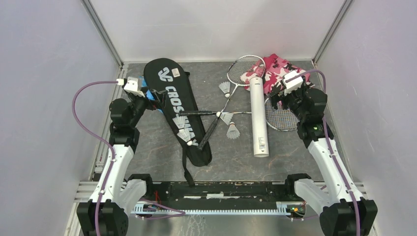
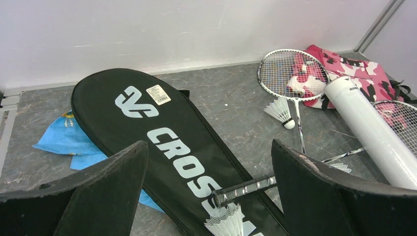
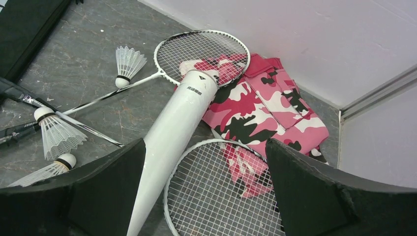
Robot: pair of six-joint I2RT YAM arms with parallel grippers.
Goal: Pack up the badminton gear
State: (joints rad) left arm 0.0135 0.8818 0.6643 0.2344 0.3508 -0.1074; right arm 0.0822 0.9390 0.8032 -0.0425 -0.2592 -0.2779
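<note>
The black CROSSWAY racket bag (image 1: 177,108) lies closed at the left, with two shuttlecocks (image 1: 182,129) on it. Two silver rackets cross in the middle: one head (image 1: 246,69) at the back, the other head (image 1: 281,115) to the right of the long white tube (image 1: 258,115). Three more shuttlecocks (image 1: 226,117) lie around the shafts. My left gripper (image 2: 209,172) is open and empty above the bag (image 2: 162,128) and a racket handle (image 2: 246,189). My right gripper (image 3: 206,187) is open and empty above the near racket head (image 3: 221,196) and the tube (image 3: 172,142).
A pink camouflage cloth (image 1: 280,69) lies at the back right, partly under both racket heads. A blue printed cloth (image 1: 150,96) sticks out from under the bag's left edge. Walls close in on the back and both sides.
</note>
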